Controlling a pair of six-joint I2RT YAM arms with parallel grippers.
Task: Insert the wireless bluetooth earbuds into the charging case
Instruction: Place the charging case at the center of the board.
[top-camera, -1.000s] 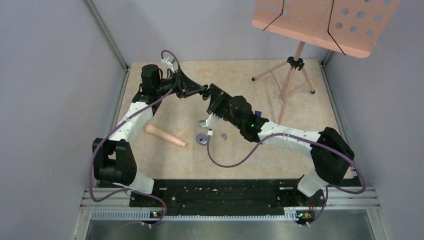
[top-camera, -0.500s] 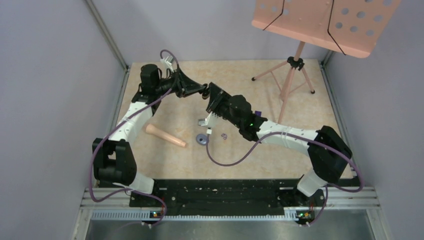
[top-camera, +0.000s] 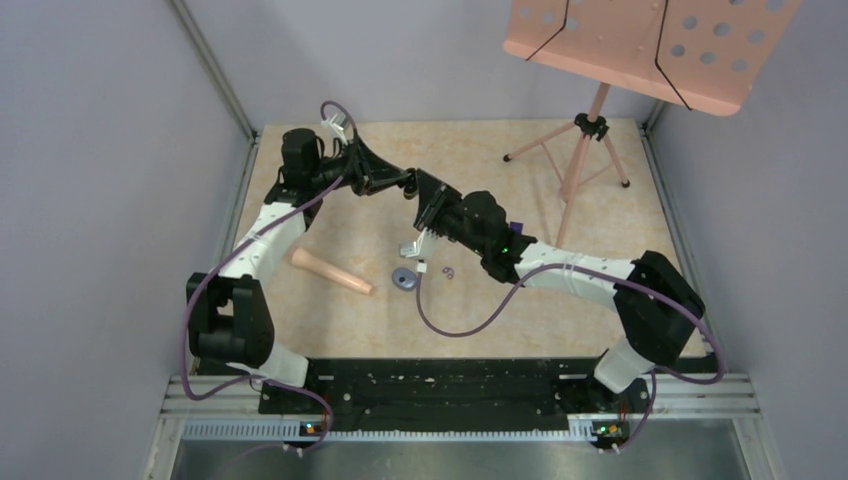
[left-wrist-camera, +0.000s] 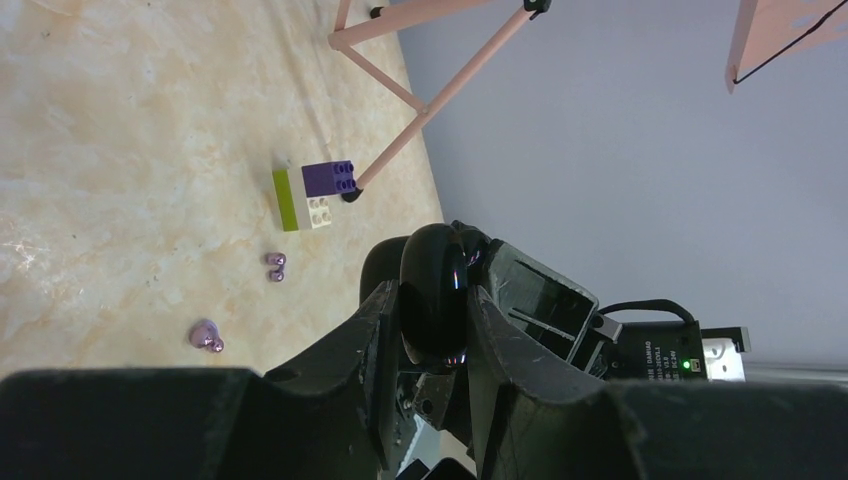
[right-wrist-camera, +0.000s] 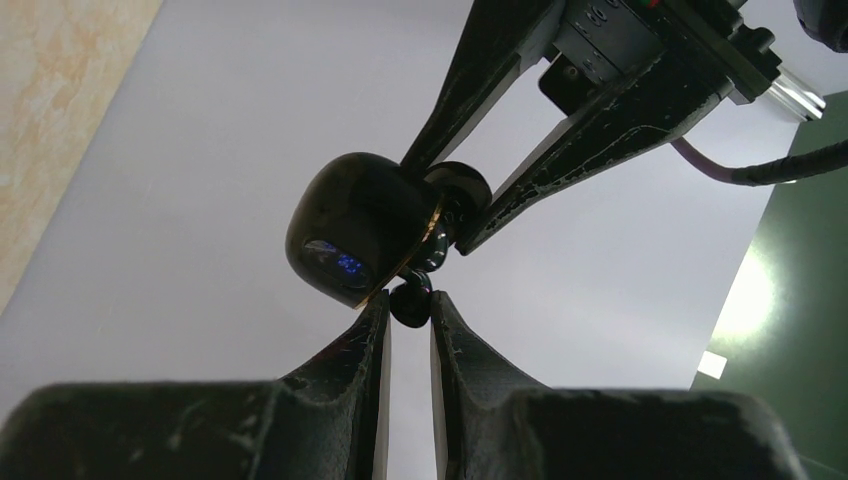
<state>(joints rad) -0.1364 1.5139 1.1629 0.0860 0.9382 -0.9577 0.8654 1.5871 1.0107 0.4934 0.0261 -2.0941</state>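
Observation:
My left gripper (left-wrist-camera: 432, 305) is shut on the glossy black charging case (left-wrist-camera: 436, 290), held in the air above the table's far middle (top-camera: 408, 186). The right wrist view shows the case (right-wrist-camera: 358, 232) open, with left fingers (right-wrist-camera: 560, 150) clamped on its far part. My right gripper (right-wrist-camera: 410, 300) is shut on a small black earbud (right-wrist-camera: 411, 303), which touches the case's open edge. In the top view the right gripper (top-camera: 424, 198) meets the left one. Two pale purple earbuds (left-wrist-camera: 275, 265) (left-wrist-camera: 206, 336) lie on the table; one purple earbud (top-camera: 448, 272) shows in the top view.
A purple-and-yellow block (left-wrist-camera: 315, 193) lies by a foot of the pink music stand (top-camera: 588, 135) at the back right. A wooden cone (top-camera: 332, 272) and a small blue-grey disc (top-camera: 404, 279) lie left of the front middle. Grey walls close in the table.
The right arm has edged slightly left and forward, bringing its gripper closer against the left one. The left arm has barely moved.

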